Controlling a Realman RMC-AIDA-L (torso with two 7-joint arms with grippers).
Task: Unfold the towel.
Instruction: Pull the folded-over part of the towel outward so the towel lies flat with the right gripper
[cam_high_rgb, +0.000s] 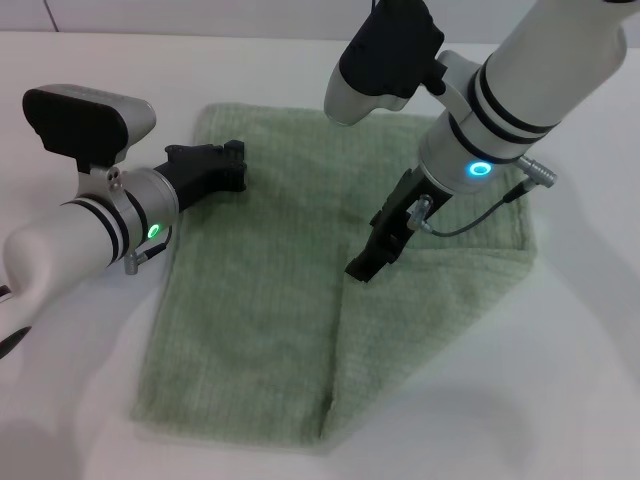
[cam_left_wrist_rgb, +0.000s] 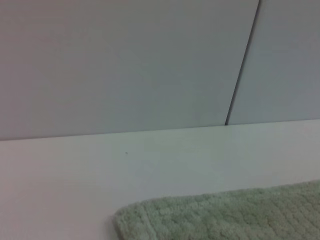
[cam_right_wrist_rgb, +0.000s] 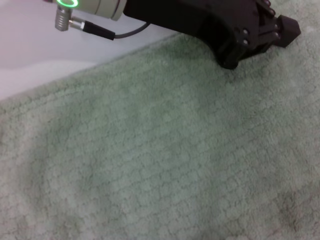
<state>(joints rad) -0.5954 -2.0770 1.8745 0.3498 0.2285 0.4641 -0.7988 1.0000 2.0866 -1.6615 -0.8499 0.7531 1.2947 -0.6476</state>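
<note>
While no writing shows, both tools rest on the towel.

Head cam: high, looks fwd and down on the towel and both arms. Left wrist cam: very low, near tabletop, faces towel's corner and back wall. Right wrist cam: close over towel, shares left gripper w/ head view.
</note>
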